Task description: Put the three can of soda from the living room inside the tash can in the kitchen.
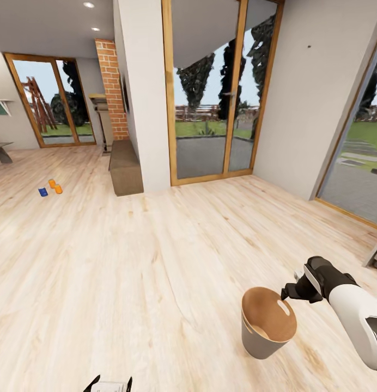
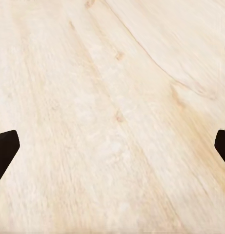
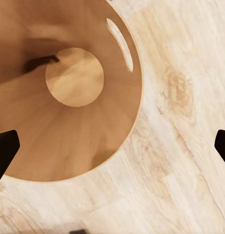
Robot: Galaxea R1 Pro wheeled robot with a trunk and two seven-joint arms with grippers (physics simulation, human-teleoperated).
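Three soda cans stand on the wood floor far off at the left: two orange cans (image 1: pixel 52 183) (image 1: pixel 58 189) and a dark blue can (image 1: pixel 43 191). The trash can (image 1: pixel 259 345), grey outside and tan inside, stands on the floor close by at the lower right. My right gripper (image 1: pixel 287 294) hovers at its rim beside the handle slot. In the right wrist view I look down into the trash can (image 3: pixel 68 141), and the right gripper (image 3: pixel 112 151) is open with its fingers wide apart. My left gripper (image 1: pixel 109 384) (image 2: pixel 112 151) is open over bare floor.
A white wall pillar and a low brown cabinet (image 1: pixel 125 166) stand ahead, with a red brick column (image 1: pixel 113 90) behind. Glass doors (image 1: pixel 210 109) face the garden. A grey table (image 1: pixel 0 149) sits at the far left. Open plank floor lies between me and the cans.
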